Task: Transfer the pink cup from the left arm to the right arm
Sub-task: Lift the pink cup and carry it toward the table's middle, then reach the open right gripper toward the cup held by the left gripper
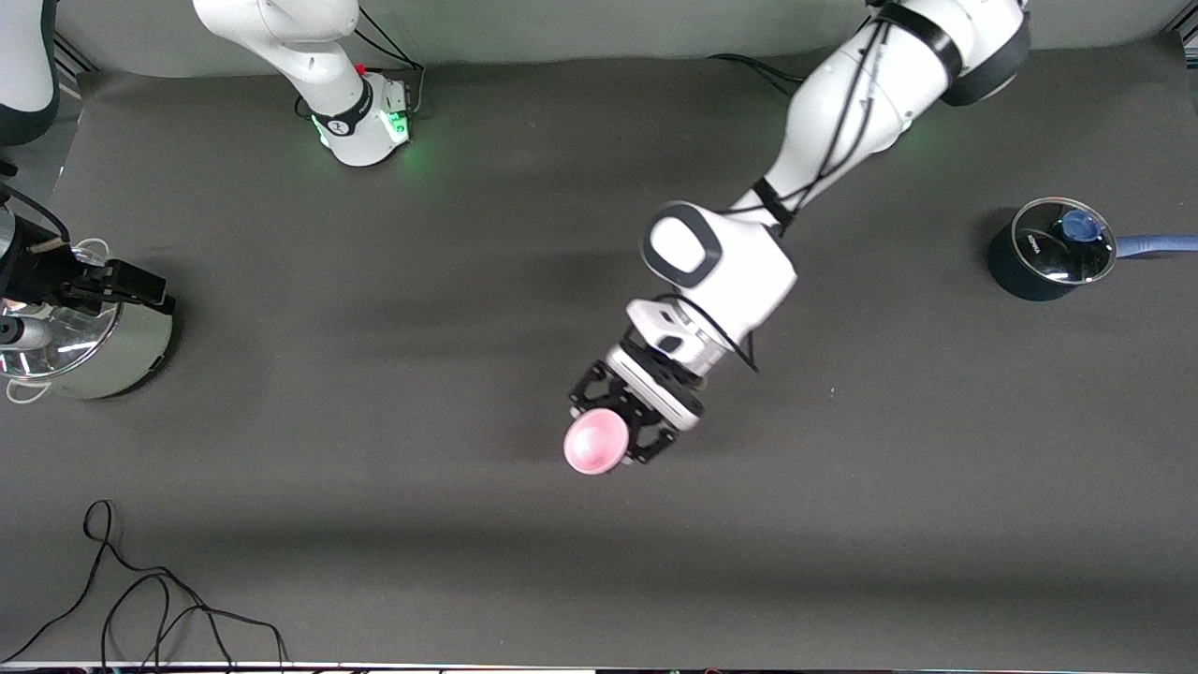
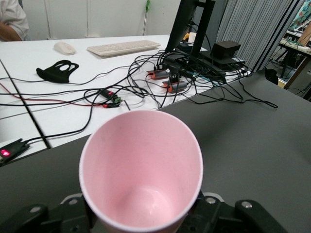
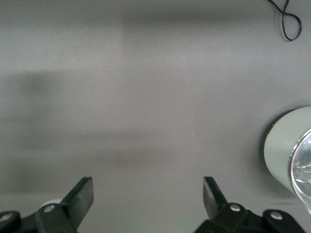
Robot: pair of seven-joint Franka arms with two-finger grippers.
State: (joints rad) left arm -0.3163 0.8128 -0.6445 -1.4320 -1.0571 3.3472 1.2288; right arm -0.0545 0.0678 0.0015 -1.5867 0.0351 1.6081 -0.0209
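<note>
My left gripper is shut on the pink cup and holds it in the air over the middle of the table. In the left wrist view the cup fills the middle, its empty inside facing the camera, with a black finger against each side. My right gripper is at the right arm's end of the table, over the edge of a silver pot, well apart from the cup. Its fingers are wide open and empty in the right wrist view, with bare table between them.
A silver pot with a glass lid stands at the right arm's end; it also shows in the right wrist view. A dark blue pot with a glass lid stands at the left arm's end. A black cable lies near the front edge.
</note>
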